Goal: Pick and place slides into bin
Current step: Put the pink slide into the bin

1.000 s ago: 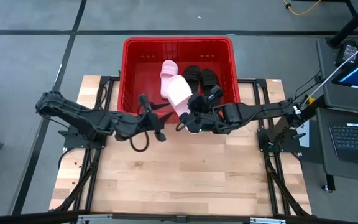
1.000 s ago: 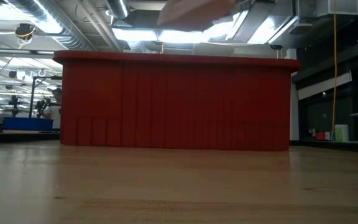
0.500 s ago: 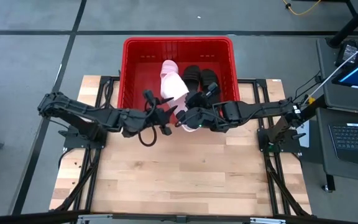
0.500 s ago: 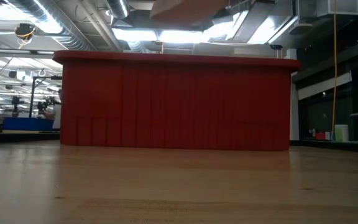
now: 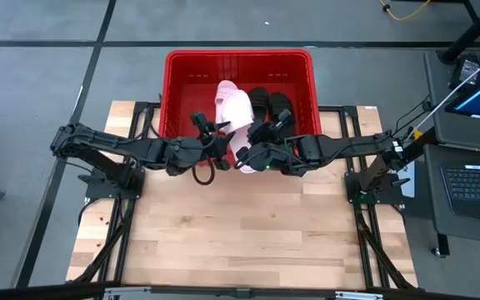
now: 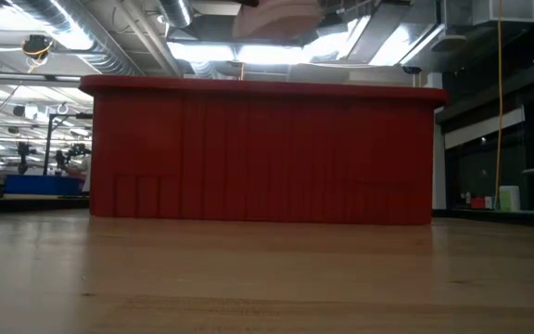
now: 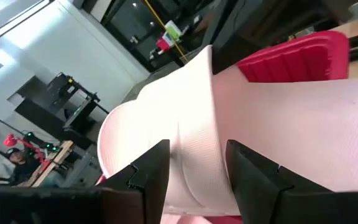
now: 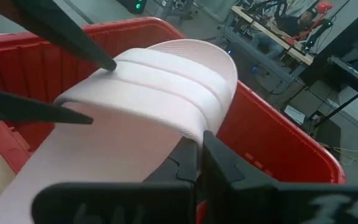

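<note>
A pale pink slide (image 5: 238, 117) hangs above the near part of the red bin (image 5: 177, 67). Its sole shows above the bin's rim in the low view (image 6: 281, 14). My right gripper (image 5: 247, 150) is shut on it. My left gripper (image 5: 217, 135) is open, with one finger on each side of the slide's ribbed strap (image 7: 197, 143). Inside the bin lie a second pink slide (image 5: 223, 90) and two black slides (image 5: 259, 100), (image 5: 280, 105). My right gripper pinches the pink slide's side edge (image 8: 194, 134) between its two fingers, just beside the strap. It comes from the table's near right side. The slide is lifted clear above the bin, roughly level. My left gripper's fingertips (image 8: 107, 62) stand at the strap; I cannot tell whether they touch it.
The bin's near wall (image 6: 262, 153) stands on the wooden table (image 5: 240, 233) just below both grippers. The bin's left half (image 5: 190, 96) shows bare floor. Off the table's right side there is a desk with a laptop (image 5: 473, 183).
My right gripper has held the pink slide roughly in place over the bin's near wall. My left gripper has moved right and far toward the slide, and its fingers now stand beside the strap.
</note>
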